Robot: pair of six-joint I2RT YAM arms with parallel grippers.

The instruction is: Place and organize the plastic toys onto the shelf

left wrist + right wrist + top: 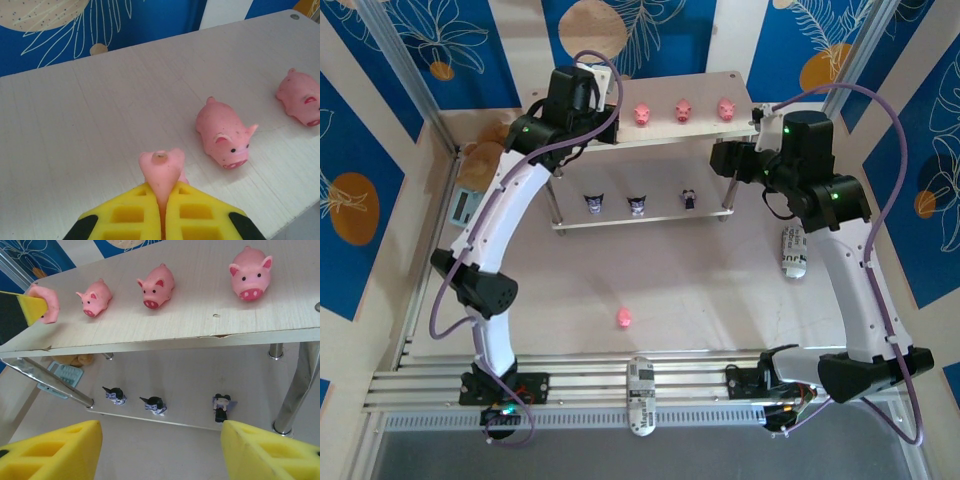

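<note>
- Left tool clamps tight on a pink pig at the left end of the shelf; soft and light, it squashes
- Right tool stands wide, empty; stray pig on worktop: likely best pinched gently across its flanks

On the shelf, the top board is bare left of the held pig in the left gripper; three standing pigs line its right part. Three dark figurines and silver legs crowd the lower tier. The desk in front lies open around a lone pig.
</note>
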